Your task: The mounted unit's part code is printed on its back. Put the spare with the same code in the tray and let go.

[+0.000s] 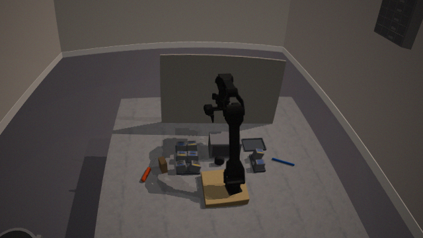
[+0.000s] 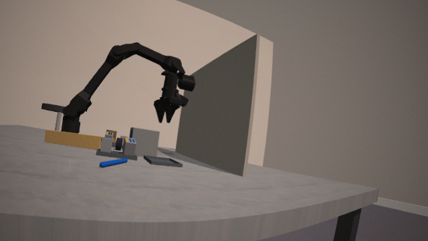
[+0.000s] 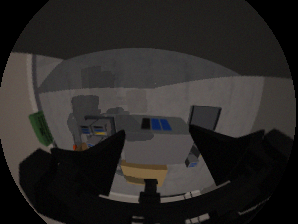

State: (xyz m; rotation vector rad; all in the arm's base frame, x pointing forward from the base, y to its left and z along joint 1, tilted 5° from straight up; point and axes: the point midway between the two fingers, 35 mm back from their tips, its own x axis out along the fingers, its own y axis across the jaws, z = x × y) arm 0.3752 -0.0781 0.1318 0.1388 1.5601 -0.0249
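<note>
A grey tabletop (image 1: pixel 297 198) stands on a purple-grey floor (image 1: pixel 66 99) between beige walls, with an upright board (image 1: pixel 185 82) across its far part. Left of the arm's tan base plate (image 1: pixel 211 198) sit six spares (image 1: pixel 187 157) in two rows — two more sit right of the plate, one dark tray (image 1: pixel 253 144) just behind them. One blue pen (image 1: pixel 283 161), one orange screwdriver (image 1: pixel 145 174), one grey mounted unit. The end effector (image 2: pixel 165 115) hangs high before the board, spread wide, holding nothing.
</note>
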